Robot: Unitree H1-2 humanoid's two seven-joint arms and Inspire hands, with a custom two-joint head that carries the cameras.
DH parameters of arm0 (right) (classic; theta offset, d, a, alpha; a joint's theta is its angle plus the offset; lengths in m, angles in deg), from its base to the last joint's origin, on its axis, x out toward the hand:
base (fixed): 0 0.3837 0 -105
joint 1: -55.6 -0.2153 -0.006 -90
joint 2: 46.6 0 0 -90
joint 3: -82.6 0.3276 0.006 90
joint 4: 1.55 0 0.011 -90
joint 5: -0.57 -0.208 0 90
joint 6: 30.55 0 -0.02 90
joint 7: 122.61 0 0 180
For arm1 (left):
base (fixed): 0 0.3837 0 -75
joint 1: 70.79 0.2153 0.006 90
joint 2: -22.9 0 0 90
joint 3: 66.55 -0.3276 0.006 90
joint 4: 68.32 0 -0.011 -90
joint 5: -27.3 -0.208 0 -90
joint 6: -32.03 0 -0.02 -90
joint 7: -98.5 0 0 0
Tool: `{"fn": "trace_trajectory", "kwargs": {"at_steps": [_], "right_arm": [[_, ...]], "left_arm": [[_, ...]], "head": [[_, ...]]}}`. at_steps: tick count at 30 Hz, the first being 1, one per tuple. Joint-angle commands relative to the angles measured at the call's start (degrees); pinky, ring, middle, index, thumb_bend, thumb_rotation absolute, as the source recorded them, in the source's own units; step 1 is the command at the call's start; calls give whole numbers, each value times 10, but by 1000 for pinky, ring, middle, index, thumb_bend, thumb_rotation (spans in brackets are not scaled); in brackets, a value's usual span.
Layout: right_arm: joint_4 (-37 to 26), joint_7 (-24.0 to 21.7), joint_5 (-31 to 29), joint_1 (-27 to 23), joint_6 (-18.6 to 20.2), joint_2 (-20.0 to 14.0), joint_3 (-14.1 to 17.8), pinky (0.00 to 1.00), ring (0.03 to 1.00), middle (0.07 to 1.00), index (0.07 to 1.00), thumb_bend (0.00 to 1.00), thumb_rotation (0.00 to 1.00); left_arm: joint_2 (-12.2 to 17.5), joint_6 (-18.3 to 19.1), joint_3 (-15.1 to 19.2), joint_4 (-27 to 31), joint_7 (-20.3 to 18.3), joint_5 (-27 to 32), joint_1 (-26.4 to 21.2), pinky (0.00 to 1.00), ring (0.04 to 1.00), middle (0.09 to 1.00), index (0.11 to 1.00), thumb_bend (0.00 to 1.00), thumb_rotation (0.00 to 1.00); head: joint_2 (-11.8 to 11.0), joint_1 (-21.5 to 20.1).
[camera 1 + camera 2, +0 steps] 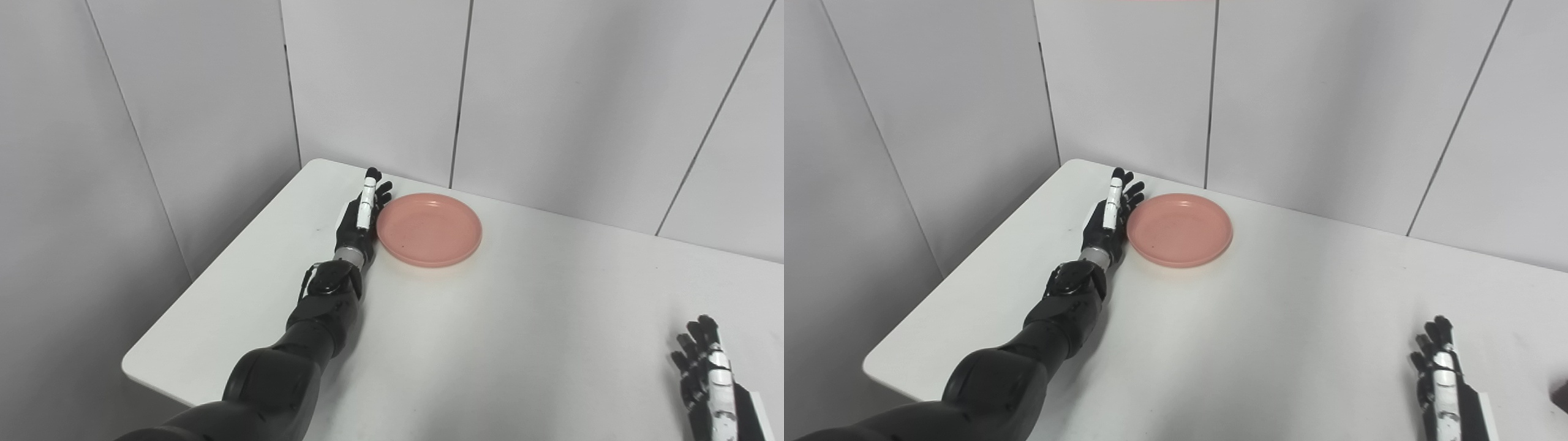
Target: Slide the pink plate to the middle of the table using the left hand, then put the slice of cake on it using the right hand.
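Two hands are seen at a white table (502, 343) enclosed by grey wall panels (551, 92). The pink plate (429, 229) lies flat toward the far left corner, at about eleven o'clock from the table's middle, and nothing rests on it. The left hand (362, 215) is laid edge-on against the plate's nine-o'clock rim, fingers extended and held apart, nothing gripped; whether skin and rim actually touch or are merely just beside each other cannot be settled from either view. The right hand (1442, 367) is held low at five o'clock, near the front right edge, fingers straight and spread, nothing held. A dark sliver (1562, 389) is caught at the right border of the right eye view, just beside that hand; it may be the slice of cake, but too little is shown for that to be said.

The first step, the slide, is judged to be in hand, with the plate not yet at the middle. A sideways push toward four o'clock is called for next, with the hand kept low against the rim so the shallow plate is not ridden over or spun away. The cake step is judged not yet begun.
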Motion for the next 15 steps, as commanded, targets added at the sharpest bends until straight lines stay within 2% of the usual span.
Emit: {"fn": "trace_trajectory", "kwargs": {"at_steps": [1, 7, 10, 15], "right_arm": [[7, 1, 3, 3, -20, 12, -5, 1000, 1000, 1000, 1000, 445, 944], [3, 4, 11, 8, -24, 17, -8, 1000, 1000, 1000, 1000, 438, 947], [-3, 12, 20, 11, -22, 22, -8, 1000, 1000, 1000, 1000, 446, 936], [0, 20, 28, 13, -27, 26, -6, 1000, 1000, 1000, 1000, 477, 877]], "left_arm": [[-10, -8, -8, -5, -21, -6, -42, 1000, 944, 923, 932, 783, 1000], [-20, -7, -6, -29, -39, 0, -60, 992, 937, 917, 929, 792, 1000], [-25, -8, -9, -35, -48, -3, -66, 957, 912, 908, 927, 786, 1000], [-32, -13, -21, -44, -57, -13, -72, 979, 924, 903, 920, 784, 1000]], "head": [[1, -3], [3, -18], [7, -27], [8, -33]]}}
